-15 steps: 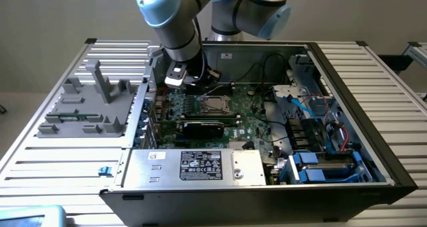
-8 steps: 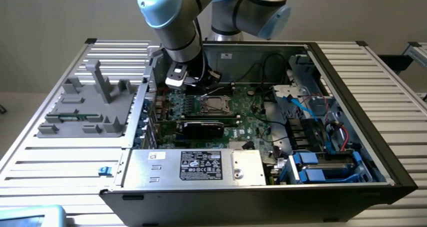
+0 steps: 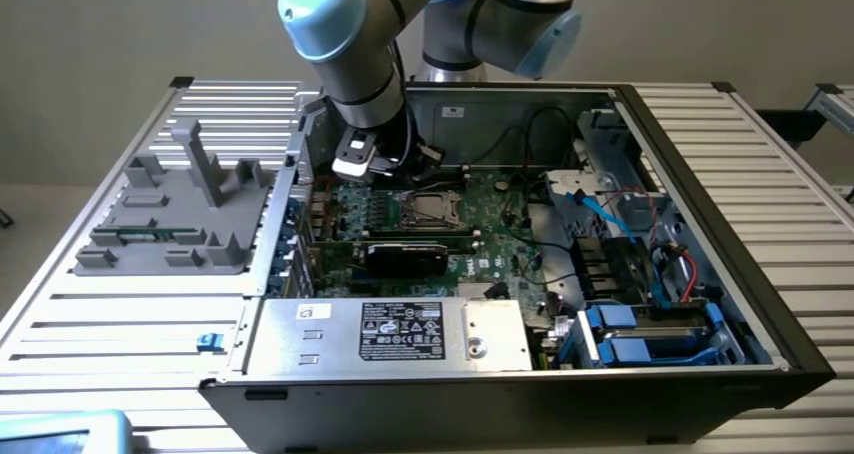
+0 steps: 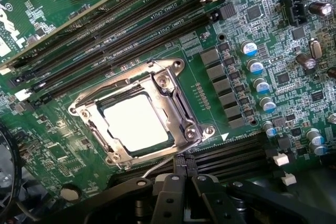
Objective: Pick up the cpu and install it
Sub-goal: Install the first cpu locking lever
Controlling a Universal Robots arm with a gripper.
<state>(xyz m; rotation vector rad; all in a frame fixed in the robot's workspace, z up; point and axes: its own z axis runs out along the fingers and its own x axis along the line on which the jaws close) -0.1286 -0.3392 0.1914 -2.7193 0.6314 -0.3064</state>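
The cpu (image 4: pixel 135 124) is a pale, shiny square lying flat inside the metal-framed socket (image 4: pixel 181 100) on the green motherboard. In the exterior view the cpu (image 3: pixel 430 210) sits in the middle of the open computer case. My gripper (image 4: pixel 186 179) hangs just above the board at the socket's edge. Its black fingers (image 4: pixel 172 187) are shut together with nothing between them. In the exterior view the gripper (image 3: pixel 380 169) is inside the case, slightly toward the exterior view's left and behind the socket. A thin wire lever (image 4: pixel 157 167) runs from the socket frame toward the fingers.
Long black memory slots (image 4: pixel 131 30) run beside the socket, with capacitors (image 4: pixel 257 69) close by. A black card (image 3: pixel 407 254), the silver power supply (image 3: pixel 387 334) and blue cables (image 3: pixel 601 214) crowd the case. A grey fixture (image 3: pixel 167 224) stands on the slatted table at the exterior view's left.
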